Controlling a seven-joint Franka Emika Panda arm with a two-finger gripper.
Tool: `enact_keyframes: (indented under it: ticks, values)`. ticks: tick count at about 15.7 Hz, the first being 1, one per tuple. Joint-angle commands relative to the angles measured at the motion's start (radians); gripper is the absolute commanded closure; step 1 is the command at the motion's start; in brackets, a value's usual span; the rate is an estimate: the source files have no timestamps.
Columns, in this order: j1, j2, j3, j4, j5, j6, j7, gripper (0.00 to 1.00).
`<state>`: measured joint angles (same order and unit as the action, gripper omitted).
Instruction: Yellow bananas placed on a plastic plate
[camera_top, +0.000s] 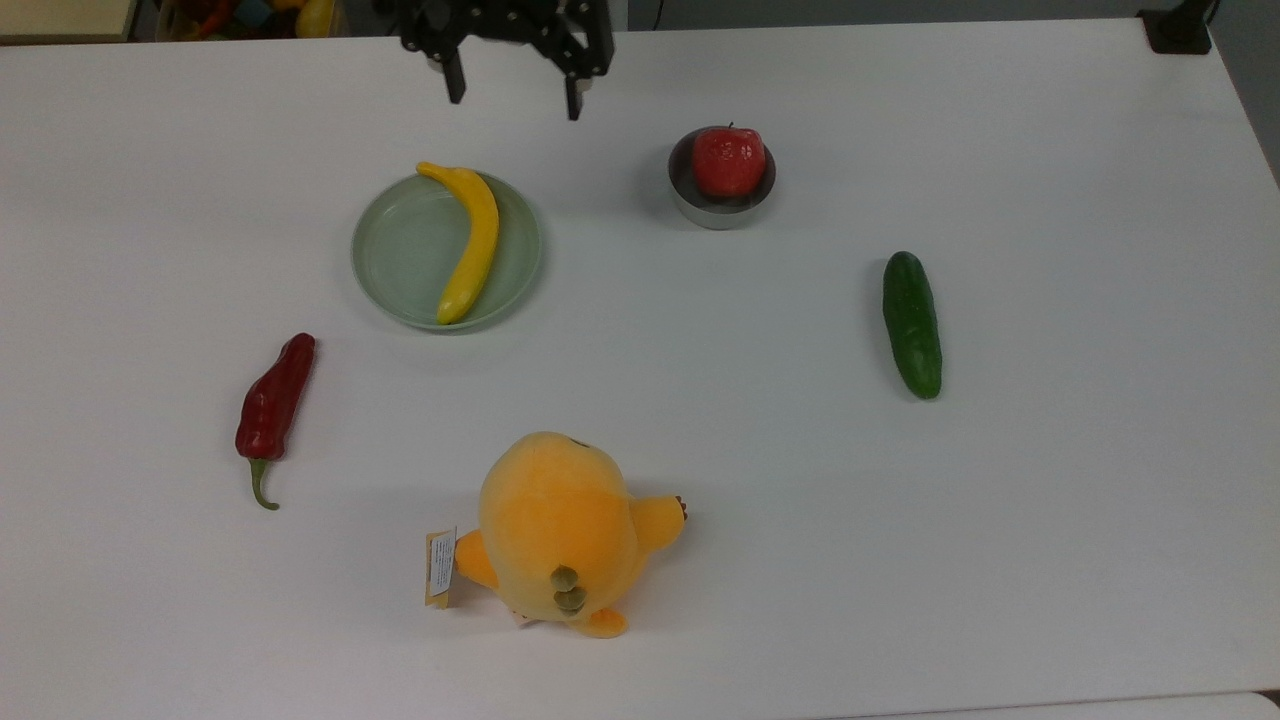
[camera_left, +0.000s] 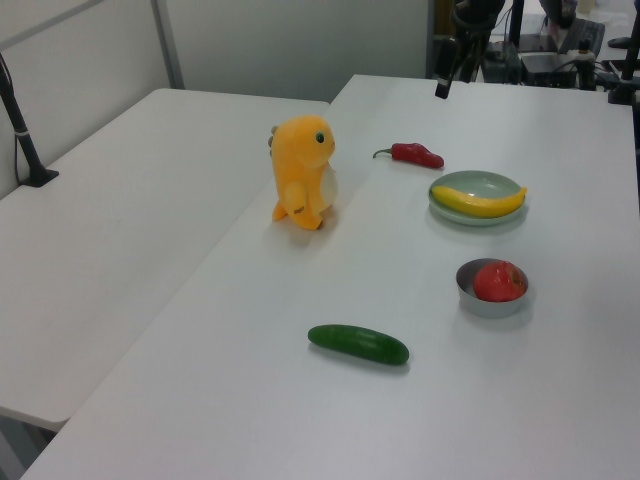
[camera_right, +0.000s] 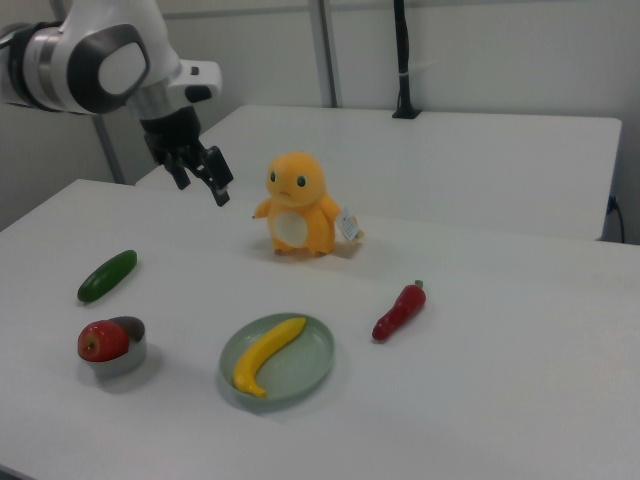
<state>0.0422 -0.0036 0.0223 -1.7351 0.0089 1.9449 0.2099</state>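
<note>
Landmark: plastic plate (camera_top: 400, 262). Nearest the top view's camera, well short of the plate, the orange plush toy (camera_top: 556, 528) stands upright on the desk (camera_top: 1050, 520); a red chilli pepper (camera_top: 273, 404) lies nearer the plate, off toward the top view's lower left, apart from its rim. A cucumber (camera_top: 911, 322) lies well away on the top view's right. None of these touch the plate, so judged no threat to it unless the arm sweeps low. On the plate: the yellow bananas (camera_top: 467, 245), one curved fruit lying across the top view's right half of the dish, stem tip at the far rim and seeming to poke just past it, blunt end resting near the near rim. Task reads as done. Risk: the fruit sits off-centre with its ends up on the raised rim, so a knock to plate or desk could roll or slide it over the edge. Beyond the plate, to the top view's right, a small metal bowl (camera_top: 722, 200) holds a red apple (camera_top: 729, 160), clear of everything. Farthest: the gripper (camera_top: 512, 88), fingers spread wide and holding nothing, raised clear above the desk past the plate's far rim. A careless descent here could clip the stem tip and flip the fruit out.
</note>
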Motion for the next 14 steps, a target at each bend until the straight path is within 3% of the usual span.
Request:
enact_keyframes:
  ticks: [1, 14]
  values:
    - [0.125, -0.021, -0.085, -0.026, 0.005, 0.003, 0.013, 0.00]
    - [0.094, -0.026, -0.074, -0.018, -0.030, -0.096, -0.009, 0.00]
